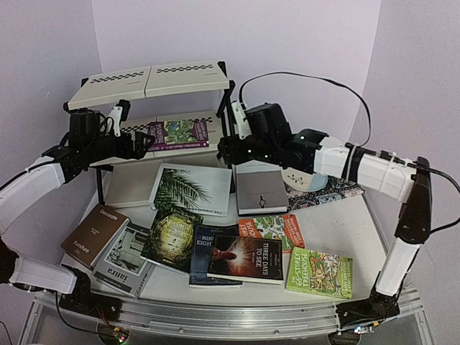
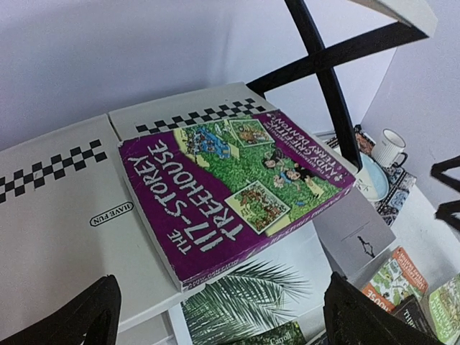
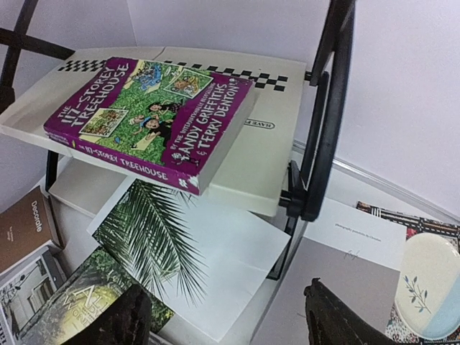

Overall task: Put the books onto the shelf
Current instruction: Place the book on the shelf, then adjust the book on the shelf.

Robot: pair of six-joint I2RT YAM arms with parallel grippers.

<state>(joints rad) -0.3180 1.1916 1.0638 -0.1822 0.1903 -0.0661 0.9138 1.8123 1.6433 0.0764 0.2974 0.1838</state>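
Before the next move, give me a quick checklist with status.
1. Purple Treehouse book lying flat on the middle tier of the shelf: ok, though its near corner overhangs the edge.
2. Left end effector open and empty: ok.
3. Right end effector open and empty: ok.
4. Free room on that tier beside the purple book: ok.
5. All books shelved: not ok; the palm-leaf book, grey book and others lie on the table.
6. Both end effectors clear of the shelf frame: cannot tell.
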